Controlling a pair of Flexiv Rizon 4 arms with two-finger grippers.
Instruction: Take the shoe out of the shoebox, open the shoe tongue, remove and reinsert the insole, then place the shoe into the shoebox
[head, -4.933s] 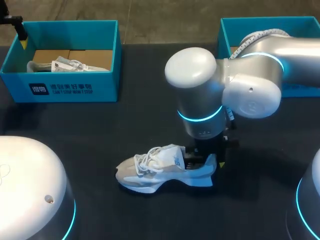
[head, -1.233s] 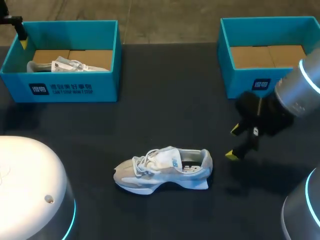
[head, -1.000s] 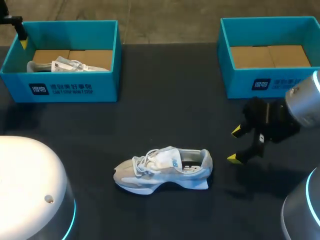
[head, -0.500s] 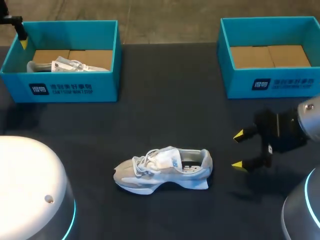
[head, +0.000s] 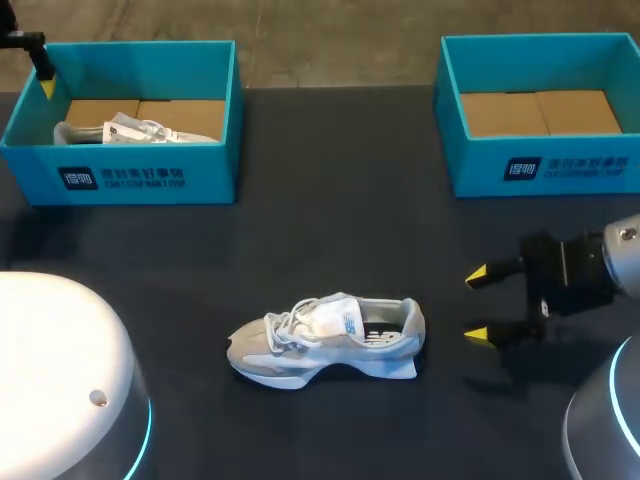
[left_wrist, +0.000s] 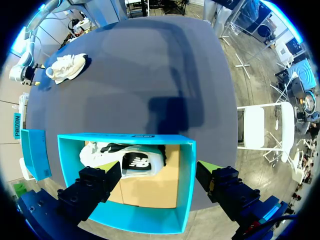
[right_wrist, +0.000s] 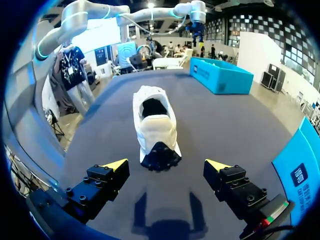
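The shoe stands on its sole in the middle of the worktop, toe to the left, heel toward the right arm. The right jaws are wide open w/ nothing between them, near the heel but apart from it; in the right wrist view the heel faces them. The left jaws hang over the left shoebox, also wide open & holding nothing; a second shoe lies inside. The right shoebox stands at the far right corner
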